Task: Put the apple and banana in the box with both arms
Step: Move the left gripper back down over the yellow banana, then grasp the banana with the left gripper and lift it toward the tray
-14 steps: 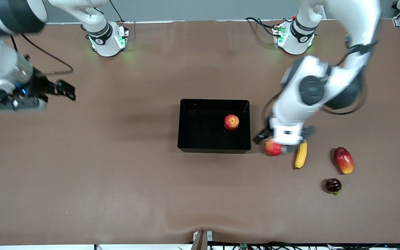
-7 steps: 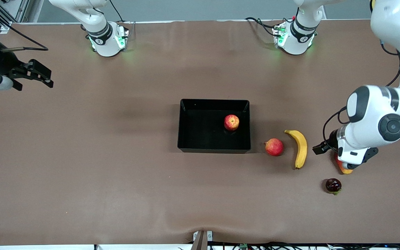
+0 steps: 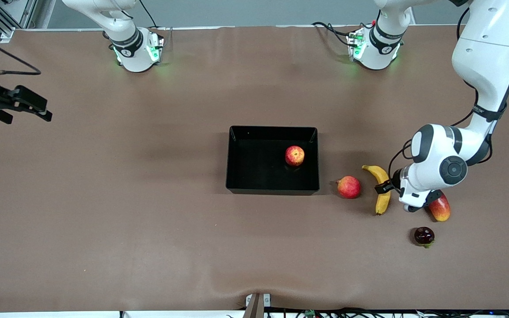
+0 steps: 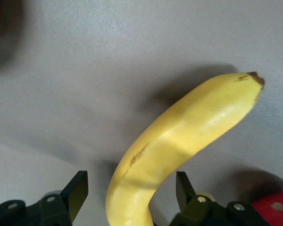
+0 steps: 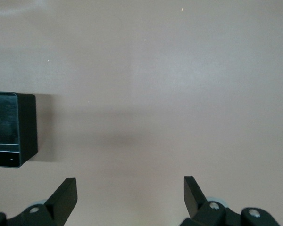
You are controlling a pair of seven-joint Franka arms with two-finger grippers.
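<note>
The apple (image 3: 294, 155) is sitting in the box (image 3: 237, 159), toward the wall at the left arm's end, while the banana (image 3: 381, 191) is lying on the table (image 3: 148, 212) outside the box, toward the left arm's end. The left gripper (image 3: 386, 187) is reaching down at the banana's middle, and in the left wrist view its fingers (image 4: 78, 192) are standing either side of the banana (image 4: 179, 146) with gaps showing (spread, not pinching). A pinkish-red fruit (image 3: 348, 187) is resting between box and banana, apart from both. A mango (image 3: 440, 208) is lying partly under the left arm, and a dark fruit (image 3: 424, 236) is sitting nearer the camera than it. The right gripper (image 3: 24, 105) is waiting over the table's right-arm end, well apart from the box, its fingers (image 5: 63, 195) spread wide.
</note>
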